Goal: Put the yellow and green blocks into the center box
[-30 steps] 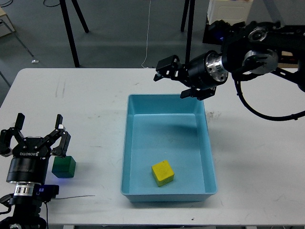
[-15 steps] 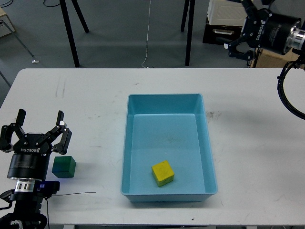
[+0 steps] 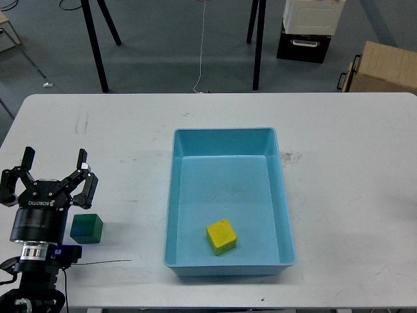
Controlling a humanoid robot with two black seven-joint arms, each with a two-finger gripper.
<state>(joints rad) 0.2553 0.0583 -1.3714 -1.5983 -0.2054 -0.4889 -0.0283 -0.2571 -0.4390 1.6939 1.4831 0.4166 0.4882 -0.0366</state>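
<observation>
Left hand [image 3: 54, 163] spread beside green block [image 3: 86, 228]

Floor: grey, smooth [image 3: 163, 39], with a thin white cable [image 3: 201, 52] trailing across it.
Table: white top [image 3: 352, 195], faintly scuffed, rounded corners.
Stands: black legs [image 3: 98, 45] left and [image 3: 258, 39] centre-right.
Crate: black-and-white [image 3: 307, 26], top right.
Box: brown cardboard [image 3: 384, 68], far right.

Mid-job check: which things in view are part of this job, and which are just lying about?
Job:
small bright yellow cube, in tray
small dark green cube, on table
light-blue plastic tray
left gripper, jaws open

Lying about:
brown cardboard box
black-and-white crate
</observation>
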